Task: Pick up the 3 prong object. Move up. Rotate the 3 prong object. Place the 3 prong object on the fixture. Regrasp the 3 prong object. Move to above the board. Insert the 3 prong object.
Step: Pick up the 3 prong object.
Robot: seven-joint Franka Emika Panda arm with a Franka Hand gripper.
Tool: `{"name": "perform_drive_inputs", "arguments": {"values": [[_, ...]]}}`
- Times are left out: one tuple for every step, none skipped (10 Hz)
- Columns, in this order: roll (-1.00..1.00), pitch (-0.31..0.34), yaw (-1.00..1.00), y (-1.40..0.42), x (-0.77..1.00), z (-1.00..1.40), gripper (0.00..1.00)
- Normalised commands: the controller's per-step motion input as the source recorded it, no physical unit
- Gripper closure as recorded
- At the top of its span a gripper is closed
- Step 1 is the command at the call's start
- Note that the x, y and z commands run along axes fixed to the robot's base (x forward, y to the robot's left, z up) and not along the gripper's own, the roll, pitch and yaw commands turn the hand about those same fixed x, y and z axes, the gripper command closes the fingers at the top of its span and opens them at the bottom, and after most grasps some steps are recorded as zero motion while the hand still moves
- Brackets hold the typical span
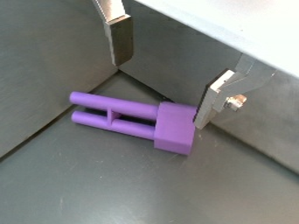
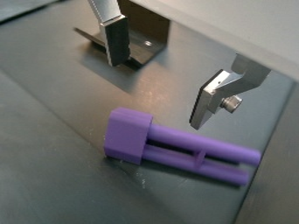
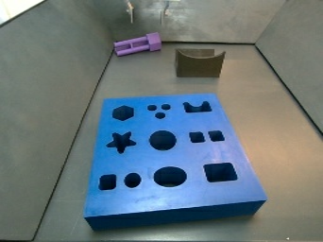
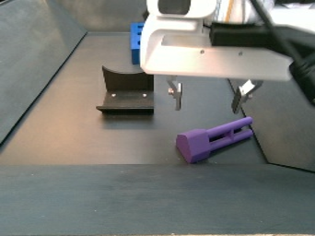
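Observation:
The 3 prong object (image 1: 128, 122) (image 2: 176, 149) is a light-purple peg lying flat on the grey floor, with its blocky base at one end and its prongs at the other. In a side view it lies (image 4: 215, 138) near a wall, just below and in front of my gripper (image 4: 207, 97). My gripper (image 1: 163, 74) (image 2: 162, 74) hangs open above it, and nothing is between the silver fingers (image 1: 117, 39). The fixture (image 4: 125, 92) (image 3: 198, 62) stands apart, beside the peg (image 3: 139, 43). The blue board (image 3: 171, 156) lies farther off.
Grey walls close in the floor on all sides, and the peg lies near a back corner. In a wrist view the fixture (image 2: 131, 45) shows behind one finger. The board's blue edge (image 4: 138, 39) shows behind the gripper body.

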Motion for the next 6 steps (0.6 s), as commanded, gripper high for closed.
{"name": "perform_drive_inputs", "arguments": {"values": [[-0.02,-0.133,-1.0,0.0,0.0,-0.48,0.0],[0.0,-0.097,-1.0,0.0,0.0,-0.57,0.0],[-0.02,-0.127,-1.0,0.0,0.0,-0.53,0.0],[-0.04,-0.13,-0.89,0.02,0.0,-0.5,0.0],[-0.16,-0.19,-0.59,0.14,-0.1,-0.34,0.0],[-0.21,-0.196,-0.49,0.2,-0.18,-0.27,0.0]]}}
